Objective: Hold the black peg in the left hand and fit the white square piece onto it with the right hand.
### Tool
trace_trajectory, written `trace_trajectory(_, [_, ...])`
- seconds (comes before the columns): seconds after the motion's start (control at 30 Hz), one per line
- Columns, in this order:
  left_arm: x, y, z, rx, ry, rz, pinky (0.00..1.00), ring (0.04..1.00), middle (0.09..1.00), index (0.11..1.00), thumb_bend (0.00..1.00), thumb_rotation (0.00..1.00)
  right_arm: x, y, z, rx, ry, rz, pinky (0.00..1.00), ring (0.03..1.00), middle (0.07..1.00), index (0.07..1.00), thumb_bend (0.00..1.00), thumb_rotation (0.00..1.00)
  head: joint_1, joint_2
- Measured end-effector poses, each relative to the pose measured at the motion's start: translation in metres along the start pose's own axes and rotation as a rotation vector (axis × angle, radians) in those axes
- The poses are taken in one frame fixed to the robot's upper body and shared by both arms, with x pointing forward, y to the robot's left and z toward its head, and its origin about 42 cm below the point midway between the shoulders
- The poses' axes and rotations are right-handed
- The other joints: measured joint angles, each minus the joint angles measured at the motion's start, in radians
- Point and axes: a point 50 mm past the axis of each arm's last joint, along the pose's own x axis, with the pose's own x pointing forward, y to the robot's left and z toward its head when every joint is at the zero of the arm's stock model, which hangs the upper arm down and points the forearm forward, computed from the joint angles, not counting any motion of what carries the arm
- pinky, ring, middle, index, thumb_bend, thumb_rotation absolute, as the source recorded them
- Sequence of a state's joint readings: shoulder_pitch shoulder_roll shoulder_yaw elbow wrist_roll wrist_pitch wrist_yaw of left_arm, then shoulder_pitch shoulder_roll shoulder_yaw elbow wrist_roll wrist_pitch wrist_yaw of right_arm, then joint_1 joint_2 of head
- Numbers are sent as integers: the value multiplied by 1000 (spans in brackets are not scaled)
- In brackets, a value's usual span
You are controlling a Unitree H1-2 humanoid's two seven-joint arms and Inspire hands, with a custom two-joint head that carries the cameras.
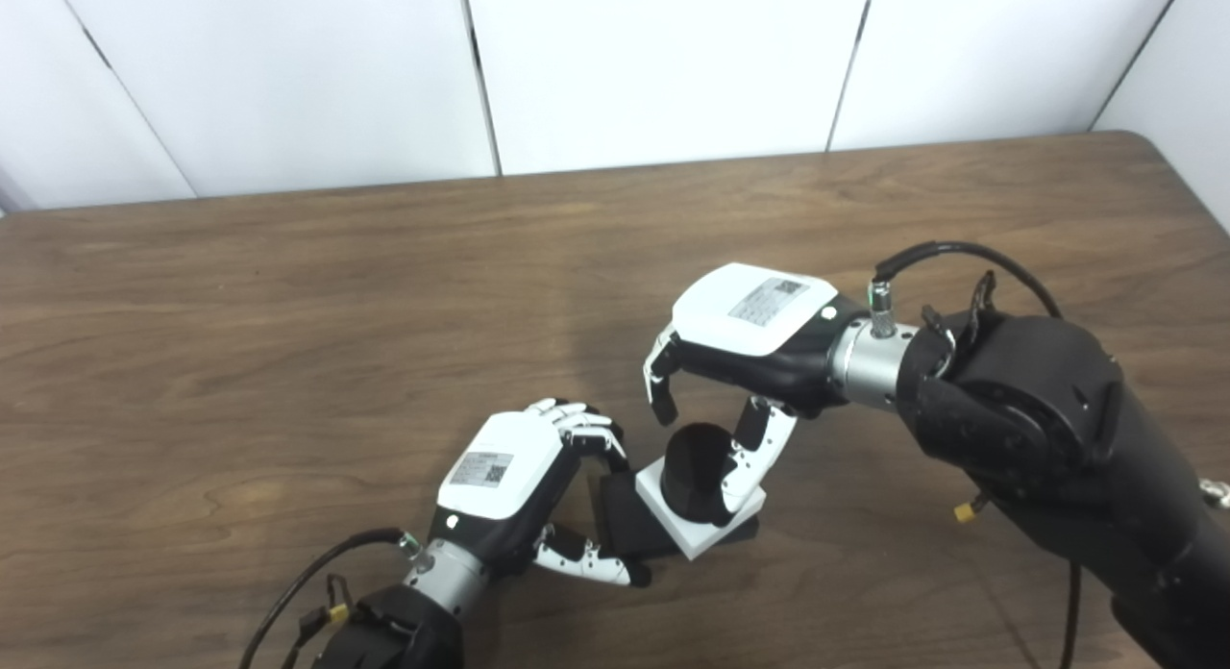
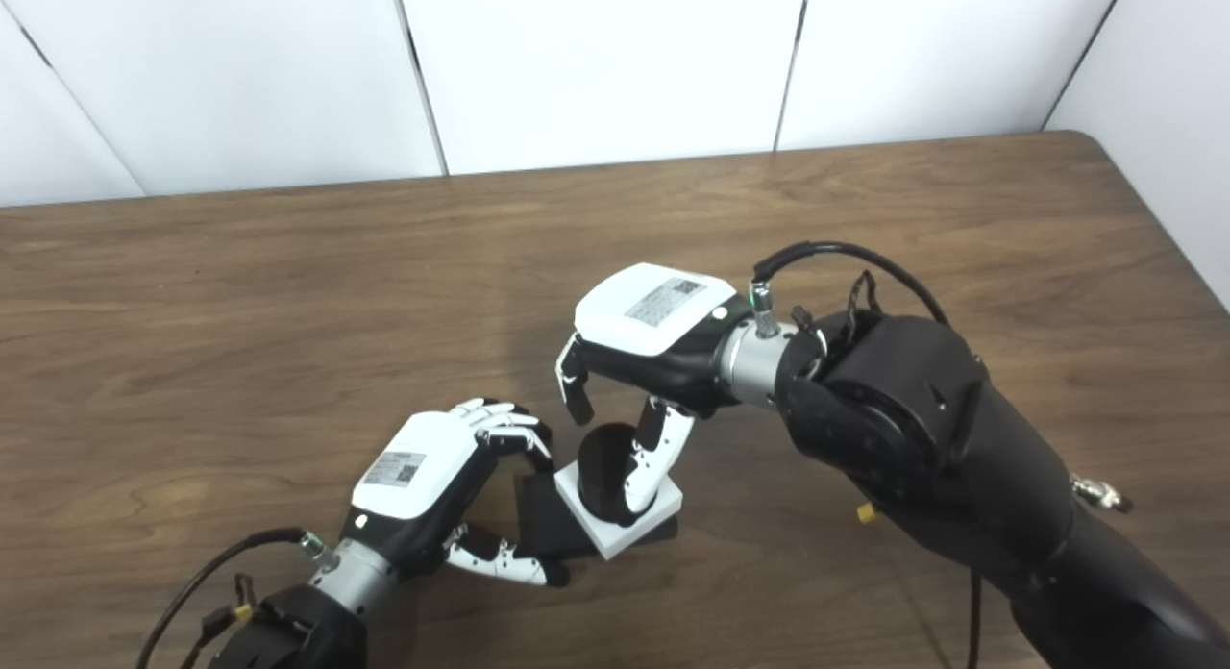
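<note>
The black peg point(image 1: 694, 467) is a short round post on a flat black base point(image 1: 627, 517), lying near the table's front middle. The white square piece point(image 1: 675, 517) sits around the post, tilted on the base. My left hand point(image 1: 509, 477) holds the base's left side, fingers above and thumb point(image 1: 591, 558) below. My right hand point(image 1: 754, 328) hovers over the post with its fingers point(image 1: 659, 385) curled and apart from it. Its thumb point(image 1: 759, 453) lies against the post's right side and the white piece. It grips nothing.
The brown wooden table point(image 1: 288, 361) stretches left and back to white wall panels point(image 1: 653, 63). My bulky black right forearm point(image 1: 1047, 429) crosses the table's right front. A cable point(image 1: 307, 578) loops at the left wrist.
</note>
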State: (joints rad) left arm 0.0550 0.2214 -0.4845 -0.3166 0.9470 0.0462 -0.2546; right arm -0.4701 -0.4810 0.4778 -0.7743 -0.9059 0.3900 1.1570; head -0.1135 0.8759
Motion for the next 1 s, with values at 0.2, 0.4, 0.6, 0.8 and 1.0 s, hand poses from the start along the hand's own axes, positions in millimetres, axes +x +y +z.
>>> trace_trajectory(0.2, [2, 1, 3, 37, 12, 30, 839, 806, 768, 734, 920, 491, 1, -1, 1, 6, -4, -8, 782, 818, 752, 592, 927, 433, 14, 2])
trace_trajectory(0.4, [2, 3, 0, 20, 37, 52, 815, 813, 802, 841, 1000, 625, 2, -1, 0, 11, -9, -3, 782, 820, 747, 595, 932, 432, 14, -3])
trace_trajectory(0.6, [0, 7, -6, -34, 53, 72, 828, 811, 832, 924, 1000, 670, 2, -3, 0, 19, -10, -11, 776, 822, 740, 591, 938, 424, 9, -3])
trace_trajectory(0.8, [-1, 9, -9, -43, 54, 83, 802, 802, 835, 936, 1000, 692, 1, -4, -1, 22, -5, -17, 780, 819, 743, 592, 945, 428, 8, 0])
trace_trajectory(1.0, [-1, 13, -13, -106, 56, 103, 751, 802, 838, 927, 1000, 691, 1, -5, -5, 38, -3, -19, 753, 812, 736, 598, 954, 420, 21, -11])
